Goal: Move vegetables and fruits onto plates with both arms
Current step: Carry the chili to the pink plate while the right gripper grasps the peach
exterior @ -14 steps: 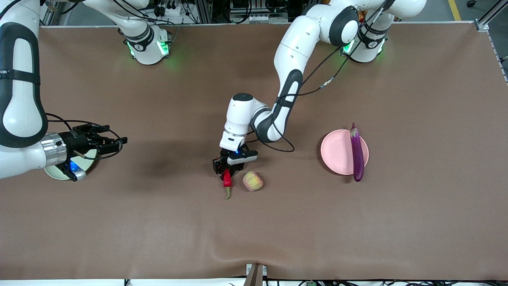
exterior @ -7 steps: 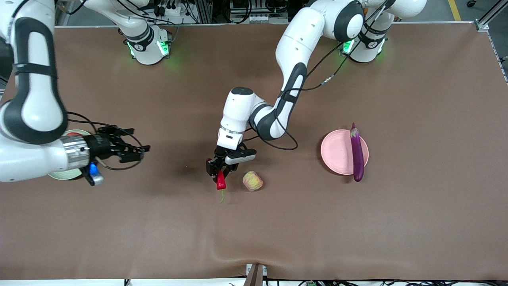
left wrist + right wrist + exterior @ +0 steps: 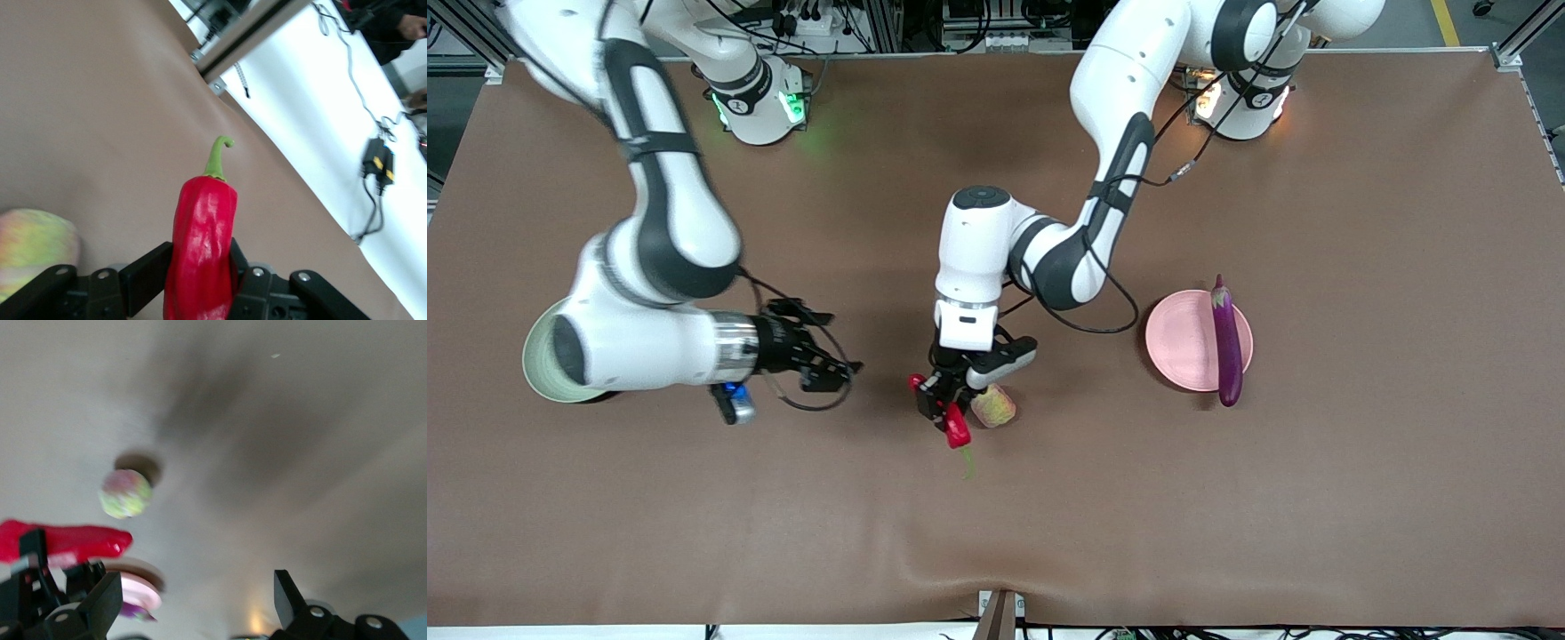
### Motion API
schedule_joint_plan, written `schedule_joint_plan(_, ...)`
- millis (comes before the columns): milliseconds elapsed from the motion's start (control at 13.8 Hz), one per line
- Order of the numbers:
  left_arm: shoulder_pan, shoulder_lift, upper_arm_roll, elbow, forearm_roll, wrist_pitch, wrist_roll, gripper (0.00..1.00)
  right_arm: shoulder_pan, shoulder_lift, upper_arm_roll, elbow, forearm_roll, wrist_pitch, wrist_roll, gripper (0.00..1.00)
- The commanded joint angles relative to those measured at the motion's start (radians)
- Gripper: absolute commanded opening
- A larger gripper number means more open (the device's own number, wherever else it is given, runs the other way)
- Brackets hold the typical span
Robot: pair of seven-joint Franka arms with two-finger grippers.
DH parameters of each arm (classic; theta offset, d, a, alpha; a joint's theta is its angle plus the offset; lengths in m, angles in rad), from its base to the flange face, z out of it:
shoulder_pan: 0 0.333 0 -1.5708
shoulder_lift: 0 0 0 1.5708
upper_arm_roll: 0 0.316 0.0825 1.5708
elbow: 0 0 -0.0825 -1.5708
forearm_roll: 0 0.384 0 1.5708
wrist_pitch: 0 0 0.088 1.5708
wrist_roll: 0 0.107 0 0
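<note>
My left gripper (image 3: 943,411) is shut on the red chili pepper (image 3: 958,433) and holds it in the air beside the pale yellow-green fruit (image 3: 994,405); the pepper fills the left wrist view (image 3: 203,247), green stem outward. The fruit also shows there (image 3: 33,250) and in the right wrist view (image 3: 125,493). My right gripper (image 3: 831,366) is open and empty over bare table between the green plate (image 3: 538,369) and the pepper. The purple eggplant (image 3: 1225,342) lies across the pink plate (image 3: 1183,342). The apple is hidden.
The brown table cover (image 3: 1227,516) spreads all round. The right arm's forearm (image 3: 640,347) covers most of the green plate. The table's front edge with a white floor shows in the left wrist view (image 3: 320,153).
My left gripper lifted the chili pepper off the table and shifted toward the yellow-green fruit. My right arm swung from over the green plate toward the table's middle, gripper still open.
</note>
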Motion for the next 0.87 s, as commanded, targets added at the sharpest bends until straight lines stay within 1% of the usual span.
schedule_joint_plan(0, 0.124, -0.103, -0.169, -0.046, -0.018, -0.125, 0.159, 0.0, 0.074, 0.028, -0.013, -0.006, 0.019, 0.103, 0.094, 1.0)
schedule_joint_plan(73, 0.168, -0.128, -0.216, -0.046, -0.018, -0.183, 0.19, 0.0, 0.085, 0.039, -0.013, -0.006, 0.019, 0.122, 0.097, 1.0)
schedule_joint_plan(218, 0.234, -0.175, -0.265, -0.049, -0.019, -0.324, 0.267, 0.0, 0.104, 0.054, -0.013, -0.006, 0.021, 0.157, 0.1, 1.0)
schedule_joint_plan(363, 0.342, -0.22, -0.358, -0.09, -0.027, -0.374, 0.359, 0.0, 0.112, 0.063, -0.013, -0.006, 0.021, 0.186, 0.126, 1.0)
schedule_joint_plan(435, 0.386, -0.259, -0.392, -0.145, -0.027, -0.377, 0.399, 0.0, 0.118, 0.069, -0.013, -0.006, 0.021, 0.212, 0.128, 1.0)
schedule_joint_plan(508, 0.422, -0.324, -0.415, -0.247, -0.025, -0.375, 0.448, 0.0, 0.134, 0.082, -0.013, -0.006, 0.021, 0.257, 0.133, 1.0)
schedule_joint_plan(653, 0.475, -0.454, -0.426, -0.456, -0.027, -0.357, 0.583, 0.0, 0.175, 0.117, -0.013, -0.004, 0.021, 0.379, 0.206, 1.0)
schedule_joint_plan(726, 0.498, -0.497, -0.428, -0.536, -0.027, -0.348, 0.641, 0.0, 0.198, 0.14, -0.013, -0.006, 0.02, 0.448, 0.237, 1.0)
schedule_joint_plan(798, 0.515, -0.519, -0.428, -0.599, -0.027, -0.349, 0.705, 0.0, 0.209, 0.166, -0.013, -0.004, 0.021, 0.51, 0.245, 1.0)
